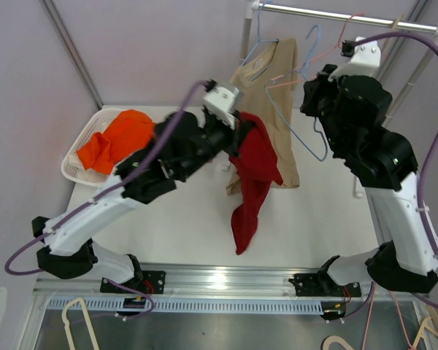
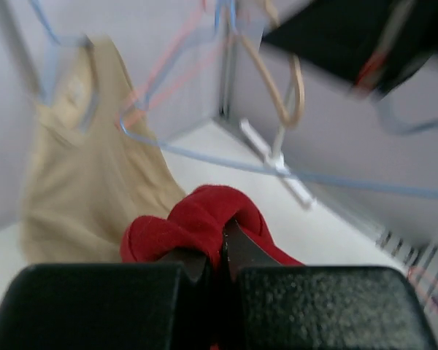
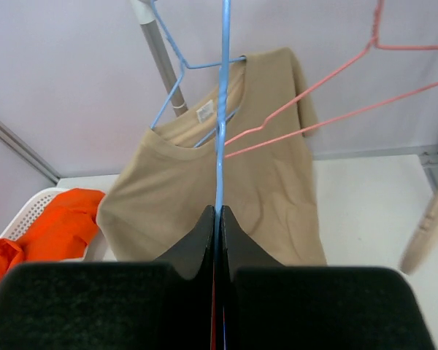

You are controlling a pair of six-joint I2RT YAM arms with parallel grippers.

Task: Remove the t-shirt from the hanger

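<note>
Finishes: matt cloth, coated wire, grainy plastic, bright metal.
Red t-shirt (image 1: 250, 175) and tan t-shirt (image 3: 204, 182) are soft matt knit. Blue hanger (image 3: 223, 109) and pink hanger (image 3: 299, 92) are thin smooth coated wire. Left end effector (image 2: 220, 244) and right end effector (image 3: 219, 219) are pebbled matt black plastic. Rail (image 1: 343, 14) is shiny metal, basket (image 1: 73, 173) perforated white plastic, tabletop (image 1: 182, 226) smooth matt white.

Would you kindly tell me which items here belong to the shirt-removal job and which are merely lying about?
In the job:
red fabric t-shirt, clamped in the left tool
thin blue wire hanger, clamped in the right tool

Lying about:
hung-up beige t-shirt
pink wire hanger
pale wooden hanger
orange garment in the white plastic basket
</note>
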